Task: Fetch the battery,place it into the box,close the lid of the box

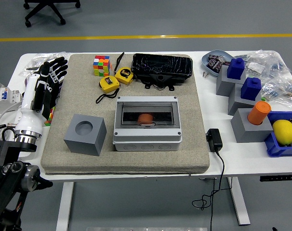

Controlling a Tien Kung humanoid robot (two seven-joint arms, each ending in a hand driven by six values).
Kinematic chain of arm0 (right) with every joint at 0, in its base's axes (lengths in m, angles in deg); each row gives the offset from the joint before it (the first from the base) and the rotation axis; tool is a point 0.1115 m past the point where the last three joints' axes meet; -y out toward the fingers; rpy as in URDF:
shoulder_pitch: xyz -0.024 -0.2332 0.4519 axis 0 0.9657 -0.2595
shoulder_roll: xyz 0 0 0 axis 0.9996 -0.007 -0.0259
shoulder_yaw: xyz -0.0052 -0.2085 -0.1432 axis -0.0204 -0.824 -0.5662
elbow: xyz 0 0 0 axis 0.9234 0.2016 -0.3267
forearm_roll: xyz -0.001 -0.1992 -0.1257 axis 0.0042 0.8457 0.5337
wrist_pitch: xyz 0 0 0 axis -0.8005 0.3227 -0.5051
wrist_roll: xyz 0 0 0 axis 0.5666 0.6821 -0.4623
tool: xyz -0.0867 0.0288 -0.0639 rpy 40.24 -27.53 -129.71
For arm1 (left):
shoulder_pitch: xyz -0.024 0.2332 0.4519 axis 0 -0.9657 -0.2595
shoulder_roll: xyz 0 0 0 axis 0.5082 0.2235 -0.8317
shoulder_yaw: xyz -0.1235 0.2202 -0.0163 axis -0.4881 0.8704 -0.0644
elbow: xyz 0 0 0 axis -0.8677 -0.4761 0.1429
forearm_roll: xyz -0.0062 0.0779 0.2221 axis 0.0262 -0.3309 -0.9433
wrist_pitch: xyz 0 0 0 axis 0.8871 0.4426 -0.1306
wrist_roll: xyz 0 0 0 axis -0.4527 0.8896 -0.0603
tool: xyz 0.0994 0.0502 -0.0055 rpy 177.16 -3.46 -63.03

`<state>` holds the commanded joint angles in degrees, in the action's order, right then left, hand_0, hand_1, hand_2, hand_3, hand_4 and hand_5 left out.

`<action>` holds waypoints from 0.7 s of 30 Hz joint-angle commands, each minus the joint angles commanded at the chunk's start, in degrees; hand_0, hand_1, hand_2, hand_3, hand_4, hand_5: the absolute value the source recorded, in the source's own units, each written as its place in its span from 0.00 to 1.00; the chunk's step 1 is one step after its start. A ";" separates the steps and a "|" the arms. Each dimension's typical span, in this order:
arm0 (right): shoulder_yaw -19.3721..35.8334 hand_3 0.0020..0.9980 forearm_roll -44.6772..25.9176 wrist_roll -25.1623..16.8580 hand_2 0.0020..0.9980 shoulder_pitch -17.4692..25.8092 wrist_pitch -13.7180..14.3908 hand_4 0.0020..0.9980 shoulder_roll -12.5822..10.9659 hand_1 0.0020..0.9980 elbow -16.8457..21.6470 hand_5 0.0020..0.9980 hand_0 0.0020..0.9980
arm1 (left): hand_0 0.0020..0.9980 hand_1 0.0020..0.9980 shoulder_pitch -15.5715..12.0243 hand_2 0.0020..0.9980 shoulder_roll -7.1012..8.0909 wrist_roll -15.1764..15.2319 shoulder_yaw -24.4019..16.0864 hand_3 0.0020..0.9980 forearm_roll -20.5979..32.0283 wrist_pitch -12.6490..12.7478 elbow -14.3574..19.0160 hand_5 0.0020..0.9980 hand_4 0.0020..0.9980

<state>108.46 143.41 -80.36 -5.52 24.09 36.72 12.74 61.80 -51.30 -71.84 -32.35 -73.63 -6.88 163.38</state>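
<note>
A grey box (pixel 145 126) with a clear lid stands in the middle of the beige mat (pixel 194 159). The lid lies flat over the box. A small red-orange object (pixel 145 118), which may be the battery, shows through the lid inside the box. My left hand (pixel 46 79), black and white, hangs over the mat's left edge, well left of the box. Its fingers are stretched out and hold nothing. My right arm does not show.
A grey cube with a round hole (pixel 85 134) stands left of the box. Behind it are a Rubik's cube (pixel 101 65), two yellow tape measures (pixel 110 84), and a black wrapped tray (pixel 161 67). A black charger (pixel 214 139), grey and blue blocks (pixel 236 72), and a lemon (pixel 284 131) are at the right.
</note>
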 joint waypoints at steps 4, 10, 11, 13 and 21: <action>1.47 0.85 2.75 1.08 0.79 0.37 -1.93 1.00 0.08 0.79 0.00 0.60 0.81 | 0.80 0.79 -0.08 0.76 -0.11 -0.63 0.40 0.74 -0.13 -0.46 0.01 1.00 1.00; 2.61 0.86 1.84 1.19 0.88 0.68 -3.72 1.00 0.27 0.92 0.00 0.89 1.00 | 0.79 0.79 -0.20 0.77 -0.16 -1.70 0.38 0.73 -0.82 -1.23 0.01 1.00 1.00; 2.65 0.85 1.64 1.05 0.87 0.70 -3.80 1.00 0.32 0.91 0.00 1.00 1.00 | 0.87 0.82 -0.21 0.78 -0.12 -2.01 0.44 0.73 -1.01 -1.44 -0.08 1.00 1.00; 2.30 0.85 0.98 0.94 0.87 0.65 -3.98 1.00 0.34 0.91 0.00 1.00 1.00 | 0.87 0.82 -0.20 0.78 -0.12 -2.44 0.53 0.73 -1.14 -1.88 -0.25 1.00 1.00; -0.03 0.82 -2.53 0.19 0.83 0.50 -2.79 1.00 0.32 0.86 0.00 1.00 0.97 | 1.00 1.00 -0.24 0.93 -0.36 -3.11 0.64 0.72 -0.74 -5.03 -0.92 1.00 1.00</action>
<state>108.42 140.88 -80.17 -5.02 21.30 37.04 12.74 61.56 -51.67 -74.95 -31.71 -74.36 -11.91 162.46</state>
